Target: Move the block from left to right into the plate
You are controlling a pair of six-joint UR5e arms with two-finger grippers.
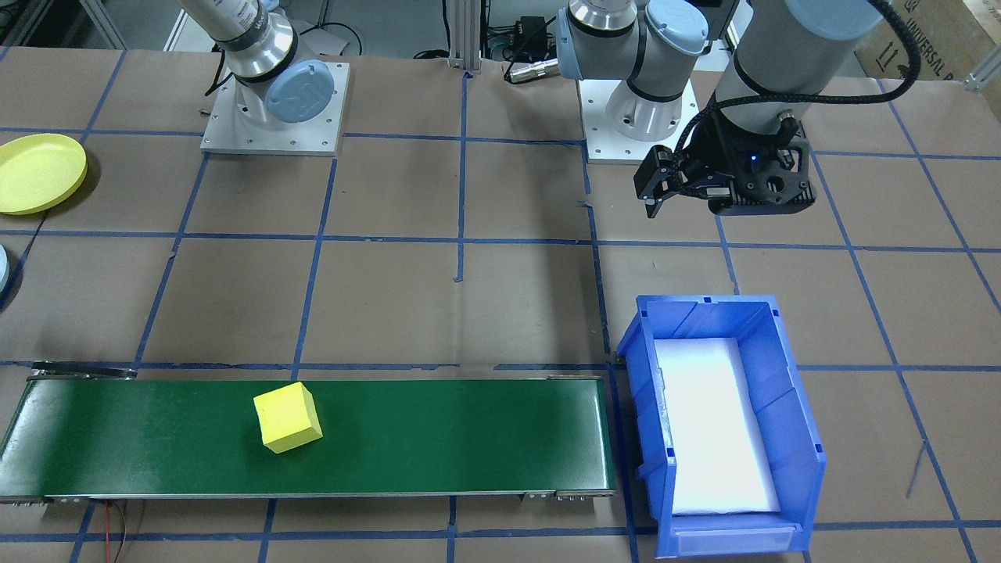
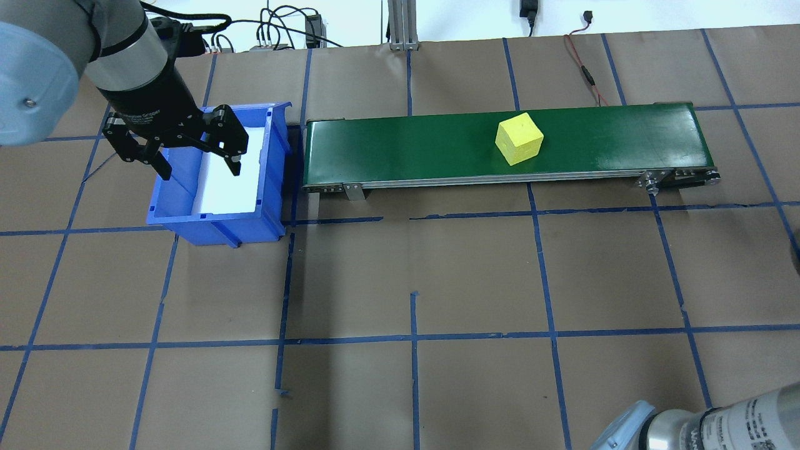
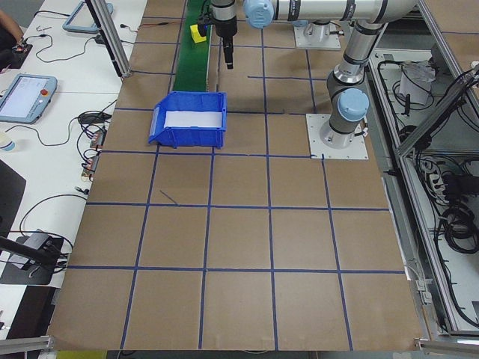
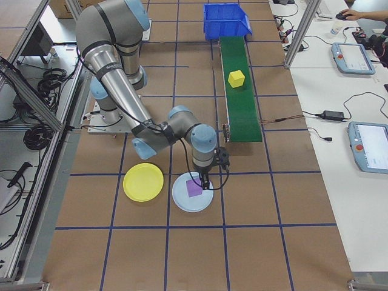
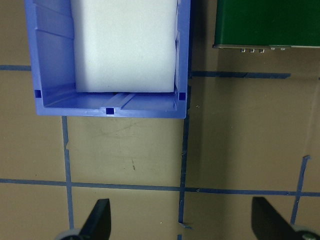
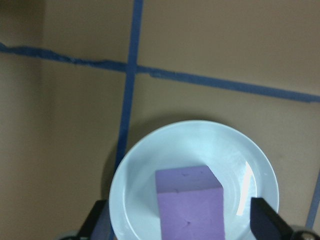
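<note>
The yellow block (image 1: pixel 288 417) sits on the green belt (image 1: pixel 438 438), turned corner-on to the belt's edges, with no long axis. The yellow plate (image 1: pixel 37 172) lies beside the pale blue plate. Left gripper (image 2: pixel 195 152) spread; right gripper (image 6: pixel 180 222) spread over a purple block (image 6: pixel 190 202).

The front-facing view's left edge cuts off the yellow plate (image 1: pixel 37 173) and shows only a sliver of the pale blue plate (image 1: pixel 2 267). The overhead view shows neither plate nor the right gripper (image 6: pixel 177 227), whose fingertips (image 6: pixel 262 217) the wrist picture's bottom edge crops, along with the purple block (image 6: pixel 190 202). In the left side view, the yellow block (image 3: pixel 197 33) is tiny and partly hidden.
</note>
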